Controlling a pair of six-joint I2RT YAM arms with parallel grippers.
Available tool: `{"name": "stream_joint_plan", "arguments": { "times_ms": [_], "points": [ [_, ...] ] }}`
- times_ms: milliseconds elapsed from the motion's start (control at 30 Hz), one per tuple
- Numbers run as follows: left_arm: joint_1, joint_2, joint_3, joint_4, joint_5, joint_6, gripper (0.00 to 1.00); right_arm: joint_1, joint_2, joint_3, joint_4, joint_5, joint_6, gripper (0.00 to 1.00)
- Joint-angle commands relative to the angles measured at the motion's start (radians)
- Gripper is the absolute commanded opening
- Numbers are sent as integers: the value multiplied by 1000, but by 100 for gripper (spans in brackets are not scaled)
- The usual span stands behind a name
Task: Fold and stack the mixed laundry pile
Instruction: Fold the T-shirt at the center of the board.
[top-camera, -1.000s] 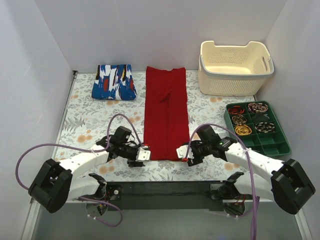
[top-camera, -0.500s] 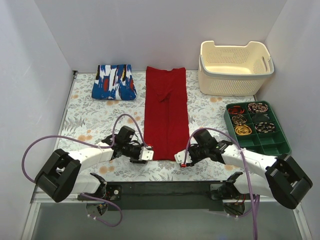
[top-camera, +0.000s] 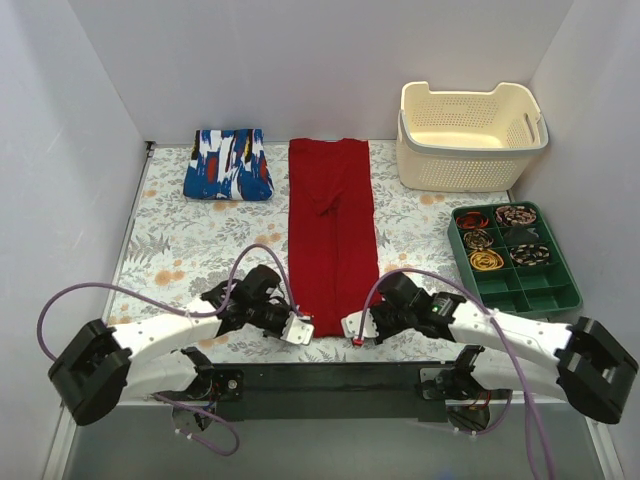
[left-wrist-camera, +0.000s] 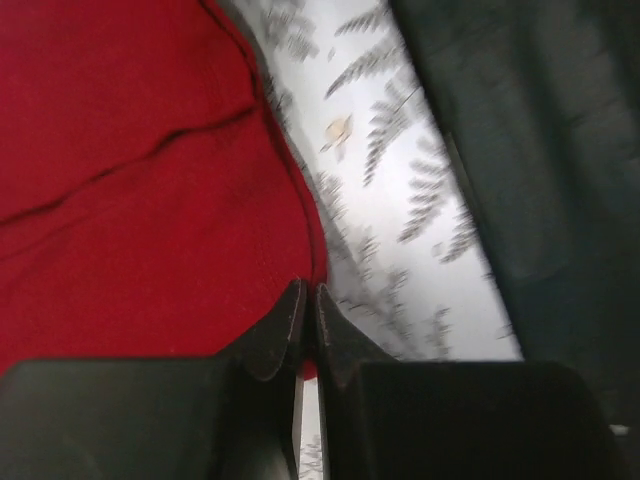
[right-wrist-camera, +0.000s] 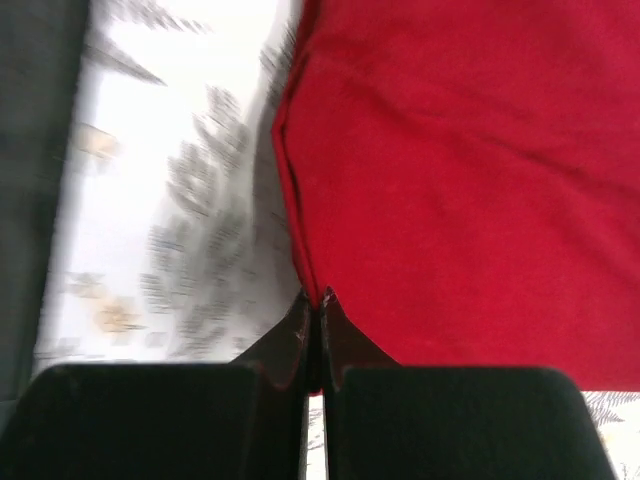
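My left tool (top-camera: 297, 331) and right tool (top-camera: 352, 328) were each pinched tight on a near corner of the red garment (top-camera: 332, 230), which lay flat along the surface (top-camera: 180, 250). I saw the blue printed garment (top-camera: 229, 165) folded at far left.

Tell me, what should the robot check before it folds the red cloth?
1. Left fingers shut on the near left corner of the red garment: ok.
2. Right fingers shut on its near right corner: ok.
3. Red garment lying long and flat on the table: ok.
4. Blue printed garment and cream basket apart from the red one: ok.
5. How much cloth each pinch holds: cannot tell.
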Motion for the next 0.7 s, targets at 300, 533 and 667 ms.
{"name": "stream_joint_plan", "arguments": {
  "times_ms": [300,533,667],
  "points": [
    [54,-153,151,-169,32,-181,0,-29,-141,227,-233,4,98,1],
    [253,103,324,-52,115,-107,0,-198,31,334,-155,-67,-44,1],
    [311,228,398,43,124,-64,0,-270,122,380,-92,-93,-118,1]
  ]
}}
